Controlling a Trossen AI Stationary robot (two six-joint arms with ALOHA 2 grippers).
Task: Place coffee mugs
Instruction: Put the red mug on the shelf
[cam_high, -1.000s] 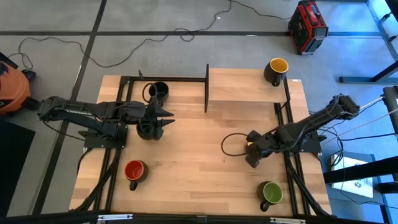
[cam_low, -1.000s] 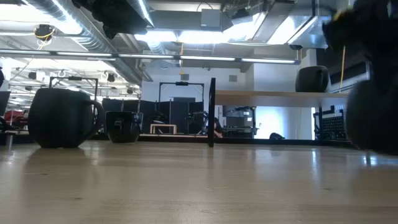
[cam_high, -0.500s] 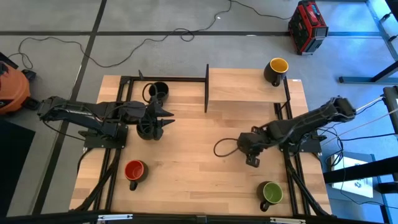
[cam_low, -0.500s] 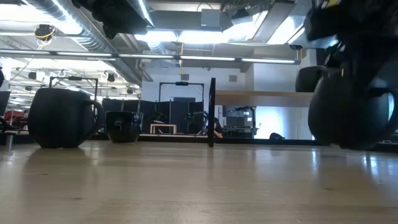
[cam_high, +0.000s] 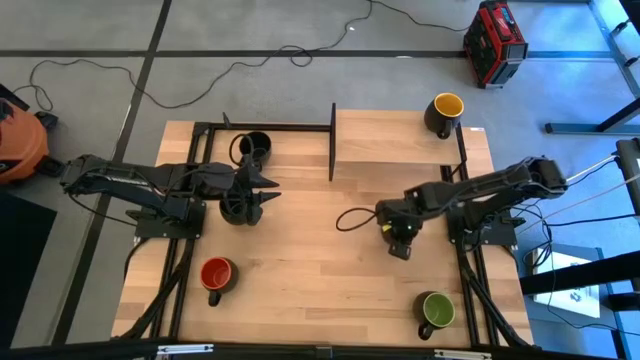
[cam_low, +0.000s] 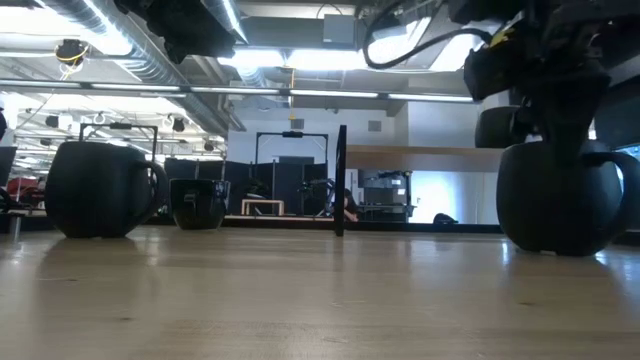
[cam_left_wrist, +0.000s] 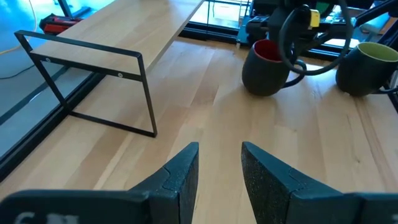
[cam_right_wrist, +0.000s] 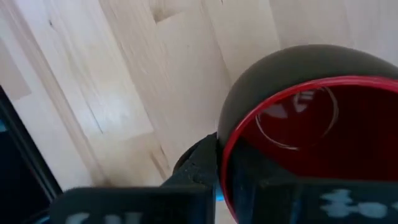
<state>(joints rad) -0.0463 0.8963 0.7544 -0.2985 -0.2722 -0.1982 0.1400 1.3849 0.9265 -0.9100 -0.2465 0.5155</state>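
High view: the right pincer (cam_high: 399, 236) sits over the middle-right of the wooden surface (cam_high: 300, 260), pinching the rim of a red-lined mug (cam_right_wrist: 311, 143). The right wrist view shows one finger inside the red wall and one outside, so the mug is off to one side of the pincer rather than directly beneath it. In the low view the mug's base looks to be touching or just above the surface, upright.

Outward from there, the raised shelf (cam_high: 390, 135) lies beyond the held mug, toward the far edge, with a yellow-lined mug (cam_high: 445, 112) on it. A green-lined mug (cam_high: 436, 311) stands near the front right.

The left pincer (cam_left_wrist: 219, 177) waits, fingers spread and holding nothing, at the left, beside a black mug (cam_high: 253, 146) and above another red-lined mug (cam_high: 216, 276). The right pincer is about as near the shelf as the left one.
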